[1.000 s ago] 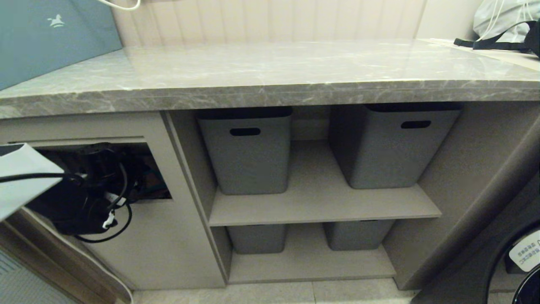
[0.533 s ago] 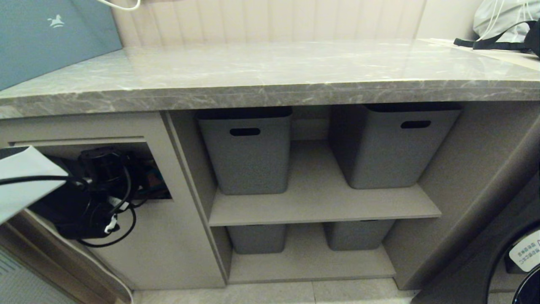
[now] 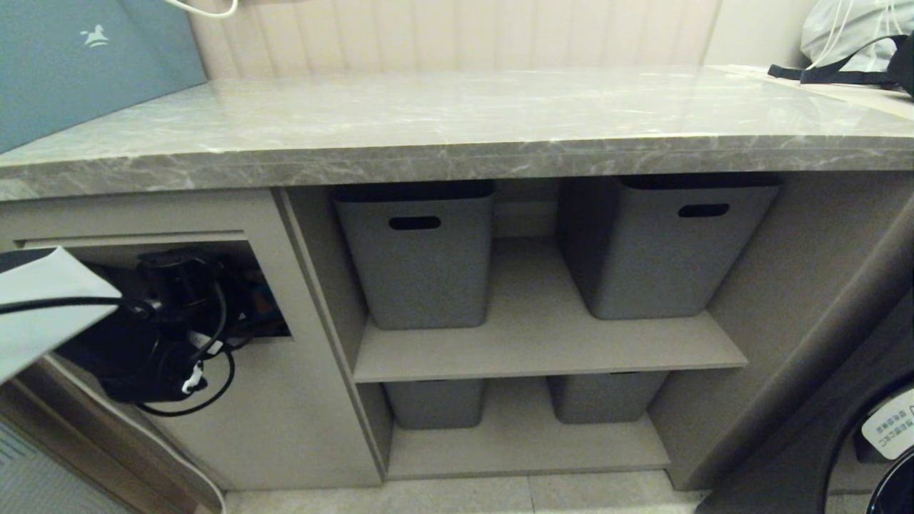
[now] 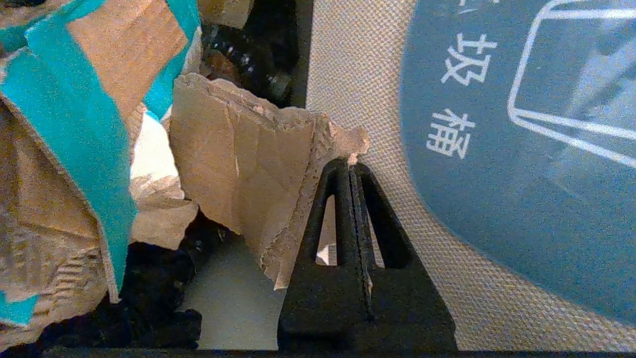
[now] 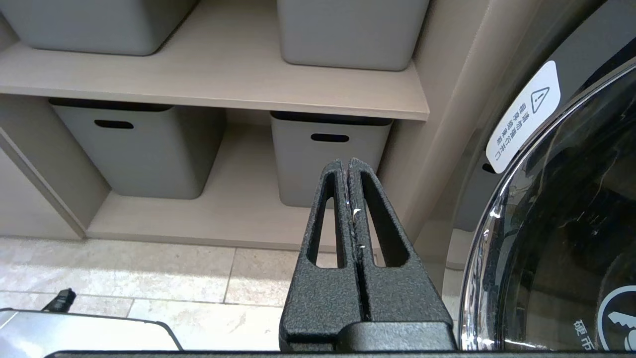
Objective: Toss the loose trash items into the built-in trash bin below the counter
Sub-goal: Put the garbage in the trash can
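My left arm (image 3: 164, 314) reaches into the open hatch of the built-in trash bin (image 3: 271, 414) under the counter (image 3: 457, 121). Inside, my left gripper (image 4: 349, 166) is shut, and a corner of a torn brown cardboard piece (image 4: 248, 164) is pinched at its tips. Beside that piece lies turquoise-and-brown card trash (image 4: 74, 139). The pushed-in flap (image 4: 357, 89) with its dark blue oval icon (image 4: 521, 174) stands right beside the fingers. My right gripper (image 5: 349, 164) hangs shut and empty low in front of the shelves, outside the head view.
Grey tubs (image 3: 418, 257) (image 3: 660, 243) stand on the shelves right of the bin, with more below. A blue-grey bag (image 3: 78, 64) stands on the counter's left end. A washing machine door (image 5: 571, 223) is at the right.
The left arm has edged slightly to the right in the bin opening. Everything else stays as it was.
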You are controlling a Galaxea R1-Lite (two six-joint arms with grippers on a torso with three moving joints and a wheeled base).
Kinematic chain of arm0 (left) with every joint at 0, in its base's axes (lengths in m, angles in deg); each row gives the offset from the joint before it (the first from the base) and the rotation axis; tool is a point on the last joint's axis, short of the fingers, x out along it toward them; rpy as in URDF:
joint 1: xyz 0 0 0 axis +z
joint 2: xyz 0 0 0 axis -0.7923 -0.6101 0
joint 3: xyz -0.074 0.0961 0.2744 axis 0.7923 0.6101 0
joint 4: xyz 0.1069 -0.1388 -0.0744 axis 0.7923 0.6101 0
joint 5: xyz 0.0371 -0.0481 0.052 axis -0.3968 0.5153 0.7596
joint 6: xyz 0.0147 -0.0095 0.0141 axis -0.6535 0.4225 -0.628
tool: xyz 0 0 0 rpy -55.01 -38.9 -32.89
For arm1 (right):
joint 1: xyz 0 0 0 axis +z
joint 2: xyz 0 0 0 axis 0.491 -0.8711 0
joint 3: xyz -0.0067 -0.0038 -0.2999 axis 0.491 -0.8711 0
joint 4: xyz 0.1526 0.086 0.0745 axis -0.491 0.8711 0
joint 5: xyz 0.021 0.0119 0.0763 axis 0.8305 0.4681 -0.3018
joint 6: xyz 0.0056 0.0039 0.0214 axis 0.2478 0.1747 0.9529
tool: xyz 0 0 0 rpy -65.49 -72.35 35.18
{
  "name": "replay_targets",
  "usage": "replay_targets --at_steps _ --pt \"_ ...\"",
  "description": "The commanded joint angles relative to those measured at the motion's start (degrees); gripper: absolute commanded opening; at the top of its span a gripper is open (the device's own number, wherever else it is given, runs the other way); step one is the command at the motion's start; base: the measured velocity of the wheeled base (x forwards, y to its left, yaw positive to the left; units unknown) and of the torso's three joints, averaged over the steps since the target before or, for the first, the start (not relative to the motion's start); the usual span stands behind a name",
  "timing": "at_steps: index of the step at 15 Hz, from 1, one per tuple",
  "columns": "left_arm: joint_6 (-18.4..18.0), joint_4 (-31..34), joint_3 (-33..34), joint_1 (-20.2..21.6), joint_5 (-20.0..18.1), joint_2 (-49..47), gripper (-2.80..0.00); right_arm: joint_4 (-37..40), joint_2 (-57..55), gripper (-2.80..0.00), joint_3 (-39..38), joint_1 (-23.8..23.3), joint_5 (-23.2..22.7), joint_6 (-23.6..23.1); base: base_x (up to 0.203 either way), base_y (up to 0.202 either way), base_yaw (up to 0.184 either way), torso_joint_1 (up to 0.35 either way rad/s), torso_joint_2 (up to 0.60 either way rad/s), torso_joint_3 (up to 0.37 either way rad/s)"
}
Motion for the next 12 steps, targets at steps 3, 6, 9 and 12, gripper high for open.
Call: replay_targets --at_steps 3,6,9,12 --pt "0.5 -0.5 -1.4 0.0 -1.2 -1.0 0.0 0.0 0.1 -2.8 0.0 0.0 0.0 0.0 0.0 0.0 0.0 0.0 0.0 0.0" --pt "0.6 -0.5 -1.5 0.0 -1.2 -1.1 0.0 0.0 0.1 -2.8 0.0 0.0 0.0 0.0 0.0 0.0 0.0 0.0 0.0 0.0" --pt "0.4 -0.5 -1.1 0.1 -1.2 -0.6 0.0 0.0 0.1 -2.8 0.0 0.0 0.0 0.0 0.0 0.0 0.0 0.0 0.0 0.0" --pt "0.2 -0.5 1.3 0.7 -1.2 2.1 0.0 0.0 0.1 -2.8 0.0 0.0 0.0 0.0 0.0 0.0 0.0 0.0 0.0 0.0"
